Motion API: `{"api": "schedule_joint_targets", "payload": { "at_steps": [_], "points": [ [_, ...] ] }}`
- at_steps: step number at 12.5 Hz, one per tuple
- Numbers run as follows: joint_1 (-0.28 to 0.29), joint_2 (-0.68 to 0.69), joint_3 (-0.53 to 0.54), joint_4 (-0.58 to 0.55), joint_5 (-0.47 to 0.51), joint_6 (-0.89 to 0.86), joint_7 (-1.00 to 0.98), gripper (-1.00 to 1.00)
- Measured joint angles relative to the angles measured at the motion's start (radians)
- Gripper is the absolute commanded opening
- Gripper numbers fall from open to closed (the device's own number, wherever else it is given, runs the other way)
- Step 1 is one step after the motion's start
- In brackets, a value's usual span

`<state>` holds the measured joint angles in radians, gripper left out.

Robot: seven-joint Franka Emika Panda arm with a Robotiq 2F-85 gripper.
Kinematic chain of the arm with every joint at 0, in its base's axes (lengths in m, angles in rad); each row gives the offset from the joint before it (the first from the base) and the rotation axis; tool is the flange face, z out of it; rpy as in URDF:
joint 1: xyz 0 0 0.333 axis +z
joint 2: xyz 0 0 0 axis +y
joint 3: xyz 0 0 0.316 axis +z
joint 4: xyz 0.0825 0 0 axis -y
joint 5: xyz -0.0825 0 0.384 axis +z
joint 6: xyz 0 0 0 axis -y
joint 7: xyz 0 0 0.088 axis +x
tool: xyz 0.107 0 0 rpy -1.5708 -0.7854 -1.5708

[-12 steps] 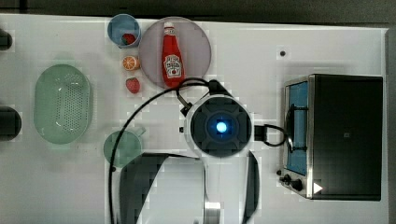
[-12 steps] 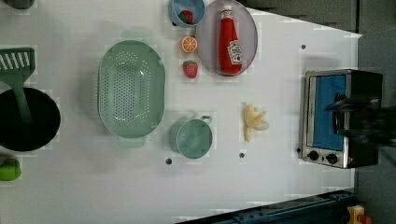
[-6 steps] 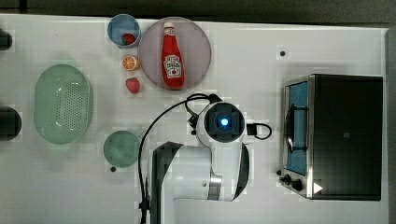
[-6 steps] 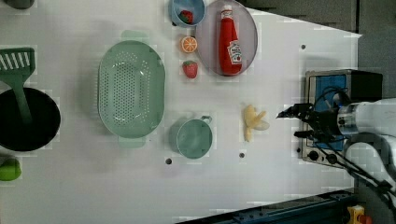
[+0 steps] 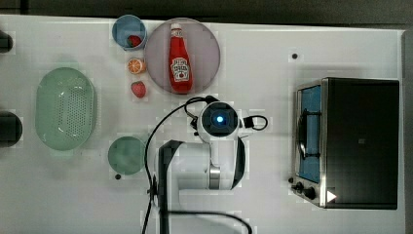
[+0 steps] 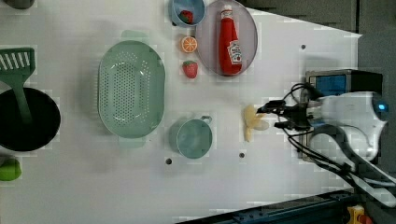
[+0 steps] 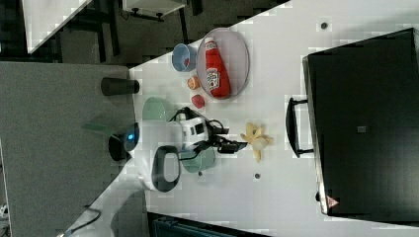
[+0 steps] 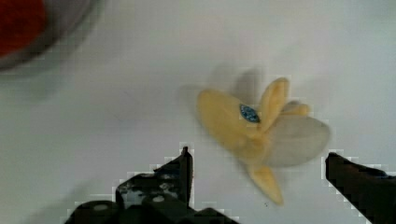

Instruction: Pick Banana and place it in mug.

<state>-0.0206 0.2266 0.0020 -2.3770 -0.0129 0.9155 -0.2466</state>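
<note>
White tabletop [image 6: 289, 186] bears banana [image 6: 252, 122], lengthwise along left view's vertical; jaws spread.

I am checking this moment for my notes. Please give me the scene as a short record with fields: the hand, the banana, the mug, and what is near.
hand: open, above the banana, not holding anything
banana: peeled, lying on the white table, not yet picked
mug: teal-green, upright, nothing inside it, to the left view's left of the banana
table: white
nearby: ketchup bottle lying on a plate; pale-green colander; toaster oven
</note>
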Motion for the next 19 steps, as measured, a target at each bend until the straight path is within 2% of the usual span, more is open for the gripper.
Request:
{"api": "schedule_joint_targets", "payload": {
  "at_steps": [5,6,8,11,13,15,19],
  "points": [
    [-0.005,0.170,0.005,-0.043,0.021,0.164,-0.023,1.00],
    [-0.003,0.193,0.001,-0.043,0.027,0.206,-0.026,0.93],
    [-0.009,0.217,0.013,-0.039,0.023,0.251,-0.026,0.43],
    [0.023,0.188,-0.009,-0.055,0.030,0.287,-0.027,-0.25],
    [0.021,0.178,-0.010,-0.047,0.001,0.293,-0.028,-0.26],
    [0.014,0.153,-0.019,-0.059,0.024,0.310,-0.028,-0.26],
    [0.013,0.036,-0.038,-0.064,0.010,0.175,-0.028,-0.26]
  ]
}}
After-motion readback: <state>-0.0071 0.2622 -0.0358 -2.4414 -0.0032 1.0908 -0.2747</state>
